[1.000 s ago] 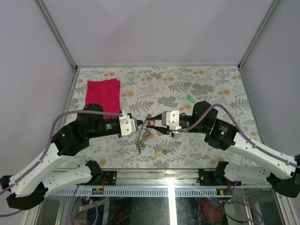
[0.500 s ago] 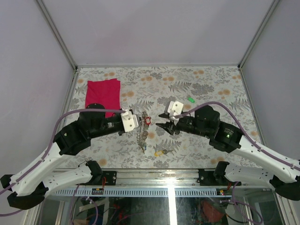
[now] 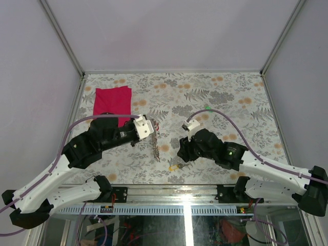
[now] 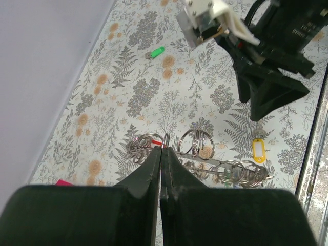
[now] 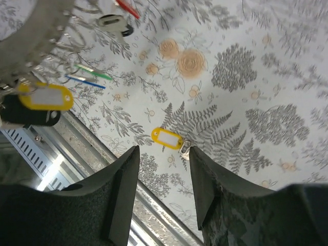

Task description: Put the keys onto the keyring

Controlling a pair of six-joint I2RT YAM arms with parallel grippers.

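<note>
**Floral tabletop (image 3: 233, 95): keyring (image 3: 156, 147) pinched by one claw, a loose key under the other**

Seen from above, the left gripper (image 3: 151, 131) has its fingers pressed together on the upper end of the keyring, a string of linked silver rings that hangs from the pinch near the middle of the tabletop. The left wrist view shows the black fingers (image 4: 151, 171) meeting with no gap, a ring caught at their tips. Several keys (image 5: 43, 97) with coloured heads, yellow and red among them, dangle from the bunch in the right wrist view. The right gripper (image 5: 163, 154) stands spread and holds nothing. It points down at a yellow-tagged key (image 5: 167, 138) that lies flat on the fern pattern close to the near edge, framed between the two fingers and touching neither. A green USB flash drive (image 3: 208, 108) lies well apart toward the far right. A red cloth (image 3: 113, 105) rests at the far left.
</note>
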